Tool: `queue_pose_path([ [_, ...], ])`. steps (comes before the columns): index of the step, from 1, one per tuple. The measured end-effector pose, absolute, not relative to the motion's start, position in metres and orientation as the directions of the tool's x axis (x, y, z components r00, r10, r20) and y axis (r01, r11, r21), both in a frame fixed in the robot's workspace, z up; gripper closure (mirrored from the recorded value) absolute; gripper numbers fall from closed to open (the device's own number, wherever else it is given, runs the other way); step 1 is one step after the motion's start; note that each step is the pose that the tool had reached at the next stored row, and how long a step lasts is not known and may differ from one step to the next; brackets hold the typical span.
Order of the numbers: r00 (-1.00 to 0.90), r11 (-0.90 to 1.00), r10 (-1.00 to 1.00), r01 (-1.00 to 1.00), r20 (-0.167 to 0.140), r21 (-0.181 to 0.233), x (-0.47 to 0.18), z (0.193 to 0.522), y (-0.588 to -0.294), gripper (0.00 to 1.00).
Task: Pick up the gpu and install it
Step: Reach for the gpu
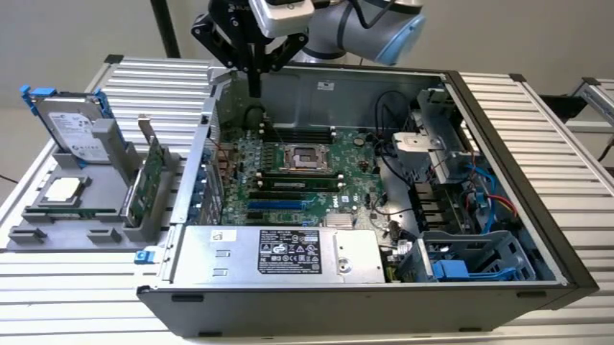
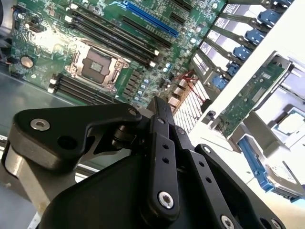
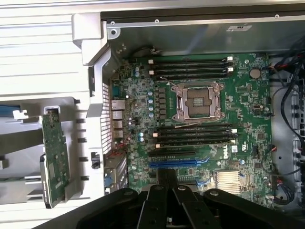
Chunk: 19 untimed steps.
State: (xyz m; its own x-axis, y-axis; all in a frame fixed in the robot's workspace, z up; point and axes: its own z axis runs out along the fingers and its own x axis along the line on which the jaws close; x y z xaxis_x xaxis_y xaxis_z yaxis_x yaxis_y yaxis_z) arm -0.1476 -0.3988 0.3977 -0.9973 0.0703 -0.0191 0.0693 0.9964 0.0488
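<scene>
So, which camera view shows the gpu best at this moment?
The first wrist view: the gpu turns nearly its whole green face to the camera as it stands in the grey holder. The second wrist view shows that face at a slant. The exterior view shows the card almost edge-on, with its silver bracket pointing up.

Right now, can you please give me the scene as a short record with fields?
gripper: shut, holding nothing, over the open case
gpu: upright in the grey rack, outside the case, untouched
case: open, motherboard facing up
blue slot: empty
task state: gpu not yet picked up
</scene>
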Motion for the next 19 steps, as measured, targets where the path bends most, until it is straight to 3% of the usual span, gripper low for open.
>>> queue_pose_path([
  [19, -0.998, 0.997, 0.065, 0.064, -0.019, 0.049, -0.1581, 0.3977, -0.3988, 1.00],
])
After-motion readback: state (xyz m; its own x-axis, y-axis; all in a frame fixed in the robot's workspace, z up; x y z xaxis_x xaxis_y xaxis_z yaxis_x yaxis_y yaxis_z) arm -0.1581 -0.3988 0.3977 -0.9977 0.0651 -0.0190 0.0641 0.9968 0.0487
